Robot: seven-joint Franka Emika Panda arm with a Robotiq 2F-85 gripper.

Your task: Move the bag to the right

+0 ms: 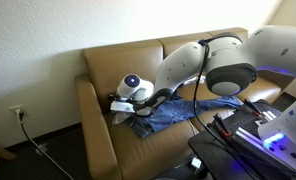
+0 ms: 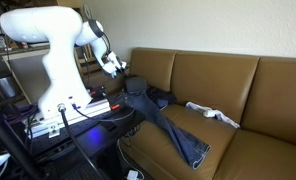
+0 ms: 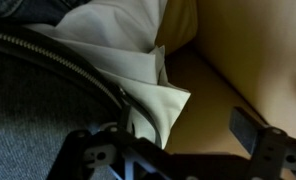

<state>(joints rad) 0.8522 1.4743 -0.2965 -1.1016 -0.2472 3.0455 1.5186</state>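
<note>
Bag (image 2: 135, 85), soft dark rounded dome on smooth tan sofa (image 2: 218, 75); tool (image 3: 168, 140) wide apart above creased white cloth (image 3: 118, 50).

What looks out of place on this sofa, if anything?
Blue jeans lie sprawled diagonally across the sofa seat, one leg reaching the front edge, and a white cloth sits crumpled nearby. It looks like untidy loose laundry; nothing looks spilled or damaged.

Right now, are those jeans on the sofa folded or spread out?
Spread out: the jeans lie stretched lengthwise across the sofa seat, not folded into a stack.
</note>
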